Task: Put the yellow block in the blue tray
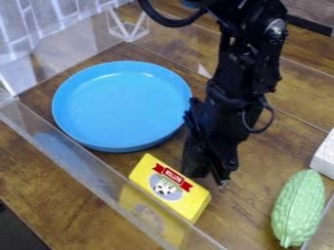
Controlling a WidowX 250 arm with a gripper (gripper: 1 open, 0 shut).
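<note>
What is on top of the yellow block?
The yellow block has a red label strip and a round whitish picture on top. Nothing rests on it. Its underside is hidden.

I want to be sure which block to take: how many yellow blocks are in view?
1. The yellow block lies in front of the arm, near the blue tray but outside it. The arm could hide another.

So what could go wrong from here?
The fingers are shut right at the block's edge, so moving on might shove it rather than grip it. A shove toward the clear wall could wedge it there. Pushed at the tray instead, it may just butt against the raised rim.
</note>
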